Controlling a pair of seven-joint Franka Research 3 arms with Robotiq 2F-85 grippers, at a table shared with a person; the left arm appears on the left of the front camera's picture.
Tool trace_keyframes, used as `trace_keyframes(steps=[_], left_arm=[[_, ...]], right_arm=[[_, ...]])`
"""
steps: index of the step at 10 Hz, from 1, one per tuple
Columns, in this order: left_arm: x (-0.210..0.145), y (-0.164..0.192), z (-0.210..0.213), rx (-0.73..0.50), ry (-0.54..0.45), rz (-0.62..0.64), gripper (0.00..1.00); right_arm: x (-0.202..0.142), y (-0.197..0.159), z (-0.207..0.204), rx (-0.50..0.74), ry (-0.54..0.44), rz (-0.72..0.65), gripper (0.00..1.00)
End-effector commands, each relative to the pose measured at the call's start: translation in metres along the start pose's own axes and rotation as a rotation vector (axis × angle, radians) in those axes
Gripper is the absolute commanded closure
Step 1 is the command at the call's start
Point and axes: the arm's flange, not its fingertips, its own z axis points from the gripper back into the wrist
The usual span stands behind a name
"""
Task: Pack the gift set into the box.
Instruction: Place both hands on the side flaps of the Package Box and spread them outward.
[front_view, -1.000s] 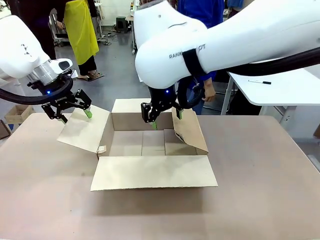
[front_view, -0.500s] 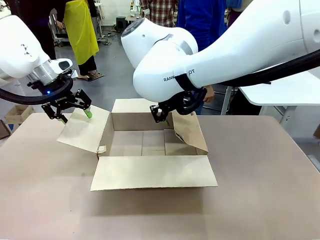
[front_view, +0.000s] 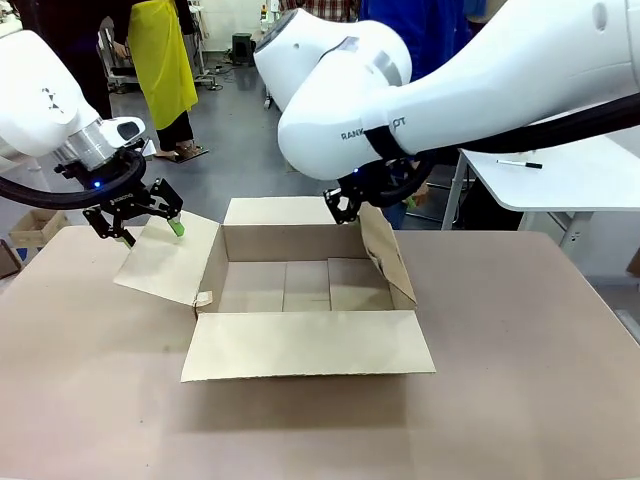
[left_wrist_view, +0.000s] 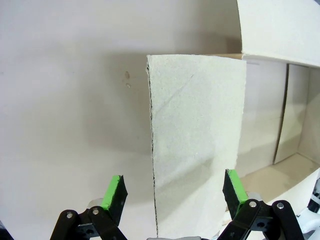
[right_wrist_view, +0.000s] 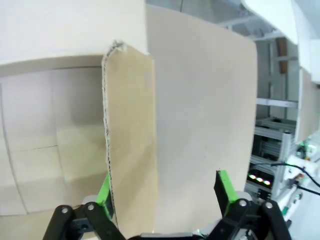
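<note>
The box (front_view: 285, 243), a large brown carton, is set on the table (front_view: 520, 350) near its middle, and all four top flaps are opened. The front flap (front_view: 305, 345) is laid flat toward the robot and the far flap (front_view: 275, 210) is turned away from it. The left flap (front_view: 165, 258) is spread outward and stays well above the table. The left gripper (front_view: 152, 232) is held at the outer edge of this flap. In the left wrist view its fingers (left_wrist_view: 115, 189) are seen wide apart, with the flap (left_wrist_view: 197, 140) between them, and no pad is seen pressed on the cardboard. The right flap (front_view: 385, 255) is raised, nearly upright. The right gripper (front_view: 345, 208) is placed at its top far corner and is partly hidden under the arm. In the right wrist view the fingers (right_wrist_view: 224, 189) of the right gripper (right_wrist_view: 165, 190) are also parted around the flap (right_wrist_view: 200, 100). One pad is just at the torn edge, and whether it touches cannot be told. The bottom of the box is seen as plain cardboard with its seams.
</note>
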Motion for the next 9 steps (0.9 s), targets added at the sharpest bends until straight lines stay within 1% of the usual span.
trace_keyframes(steps=[1,2,3,4,7,8,9], left_arm=[[-0.001,0.0,0.003,0.013,-0.007,0.007,0.0],[-0.001,0.0,0.003,0.013,-0.007,0.007,0.0],[-0.001,0.0,0.003,0.013,-0.007,0.007,0.0],[-0.001,0.0,0.003,0.013,-0.007,0.007,0.0],[-0.001,0.0,0.003,0.013,-0.007,0.007,0.0],[-0.001,0.0,0.003,0.013,-0.007,0.007,0.0],[-0.001,0.0,0.003,0.013,-0.007,0.007,0.0]], right_arm=[[-0.013,-0.027,-0.006,0.016,0.028,-0.067,0.0],[-0.016,-0.048,-0.014,0.082,0.044,-0.082,0.0],[-0.019,-0.068,-0.027,0.128,0.084,-0.103,0.0],[-0.022,-0.086,-0.047,0.176,0.115,-0.132,0.0],[-0.044,-0.146,-0.098,0.38,0.151,-0.229,0.0],[-0.047,-0.156,-0.123,0.418,0.192,-0.244,0.0],[-0.049,-0.159,-0.147,0.49,0.201,-0.253,0.0]])
